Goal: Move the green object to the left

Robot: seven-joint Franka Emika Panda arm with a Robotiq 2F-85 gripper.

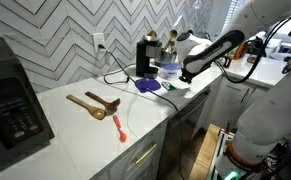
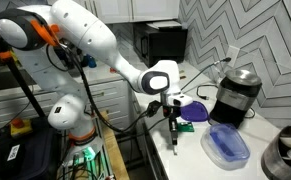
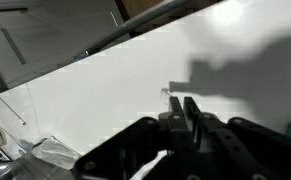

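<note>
Plainly, the green object (image 1: 171,87) lay flat on the white desk (image 1: 75,125), close to the front edge. In an exterior view it sat just beside the purple disc (image 1: 148,86), at about 3 o'clock of it; whether the two touched could not be told. The black coffee machine (image 1: 145,57) stood at 12 o'clock of the disc, against the herringbone wall tiles (image 1: 55,40).

In an exterior view the blue bowl (image 2: 228,146) rested at roughly 4 o'clock of the green object, apart from it. The gripper (image 2: 173,128) pointed down at the desk just beside the green object, holding nothing. In the wrist view its fingers (image 3: 192,112) were drawn together over bare white desk.

Well away at 9 o'clock lay two wooden spoons (image 1: 93,105) and a small red utensil (image 1: 119,128).
</note>
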